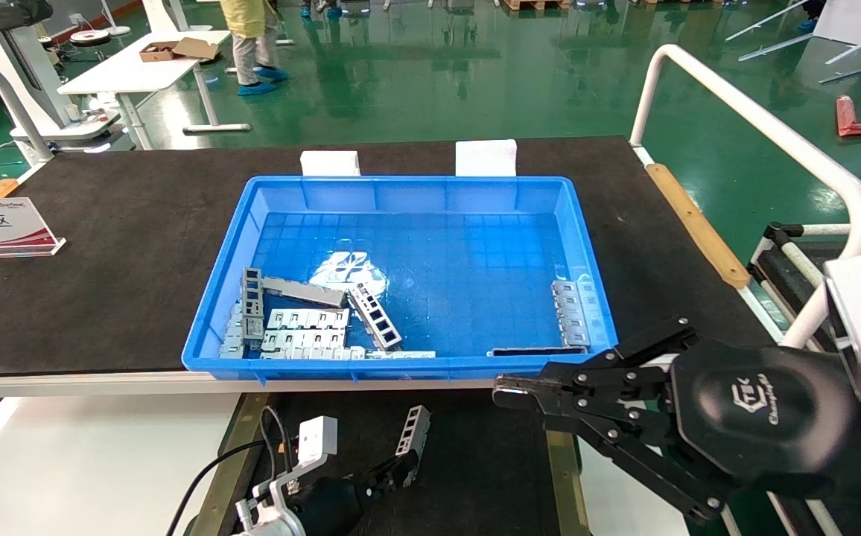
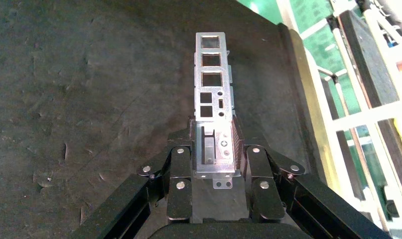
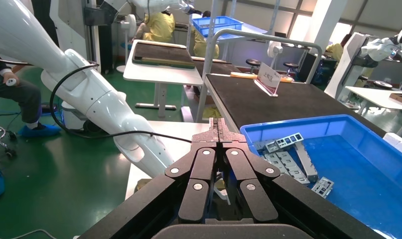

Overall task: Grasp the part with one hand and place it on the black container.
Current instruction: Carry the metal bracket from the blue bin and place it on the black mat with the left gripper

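My left gripper (image 1: 403,463) is shut on the part (image 1: 413,429), a silver-grey ladder-like bracket with square windows. It grips one end, and the rest sticks out past the fingertips. It hangs over the matte floor of the black container (image 1: 490,465), in front of the blue crate. In the left wrist view the part (image 2: 213,79) sits between the pads of the left gripper (image 2: 213,144) above the container floor (image 2: 89,99). My right gripper (image 1: 511,388) is shut and empty by the crate's front right corner; the right wrist view shows it (image 3: 217,127) with jaws together.
The blue crate (image 1: 401,368) on the black tabletop mat (image 1: 118,246) holds several more brackets and plates (image 1: 300,327), mostly at its front left. The container's olive-tan rails (image 1: 558,454) run along its sides. A sign stand (image 1: 0,227) is at the left.
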